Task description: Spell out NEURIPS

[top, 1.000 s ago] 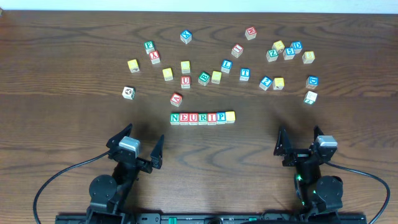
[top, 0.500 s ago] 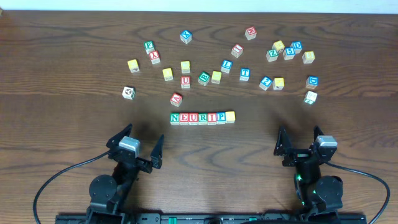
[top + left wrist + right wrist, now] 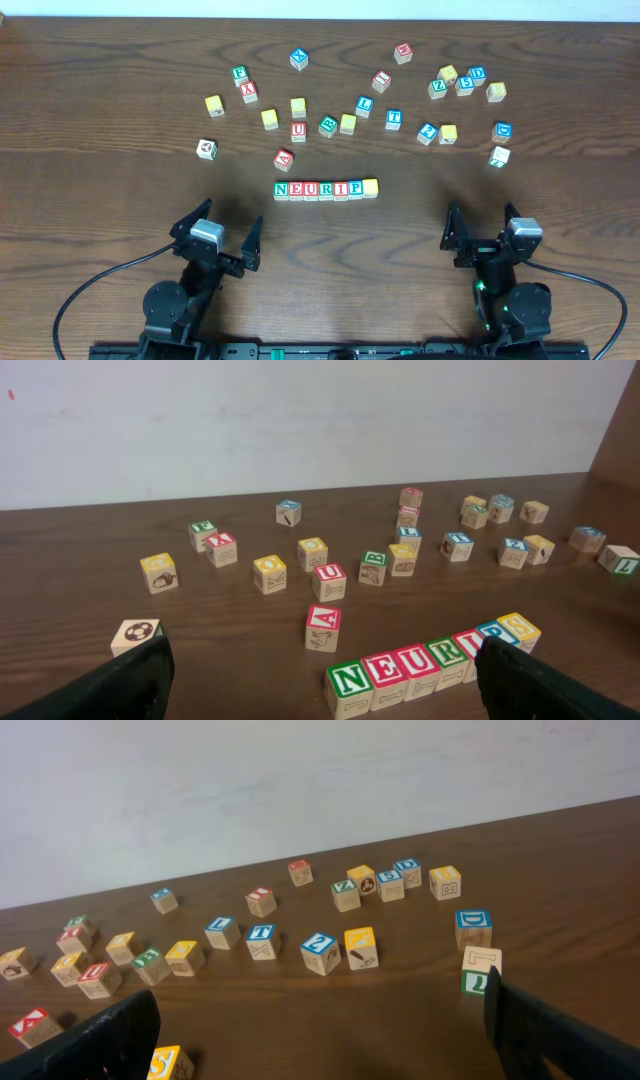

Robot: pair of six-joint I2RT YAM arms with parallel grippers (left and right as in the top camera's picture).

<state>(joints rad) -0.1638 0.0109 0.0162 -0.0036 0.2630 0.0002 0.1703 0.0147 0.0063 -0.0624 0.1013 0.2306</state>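
Note:
Seven wooden cubes stand touching in a straight row mid-table and read NEURIPS (image 3: 326, 189). From left: green N (image 3: 281, 189), red E (image 3: 296, 189), red U (image 3: 311, 189), green R (image 3: 326, 189), red I (image 3: 341, 189), blue P (image 3: 356, 188), yellow S (image 3: 371, 187). The row shows in the left wrist view (image 3: 432, 660), its S end partly behind a finger. The S cube (image 3: 168, 1063) shows in the right wrist view. My left gripper (image 3: 220, 238) and right gripper (image 3: 484, 228) are open, empty, near the front edge, apart from the row.
Several loose letter cubes lie scattered behind the row: A (image 3: 284, 159), a second U (image 3: 298, 131), X (image 3: 249, 92), L (image 3: 364, 105), T (image 3: 394, 118), Z (image 3: 427, 132), a football-picture cube (image 3: 207, 149). A cluster sits at the back right (image 3: 465, 82).

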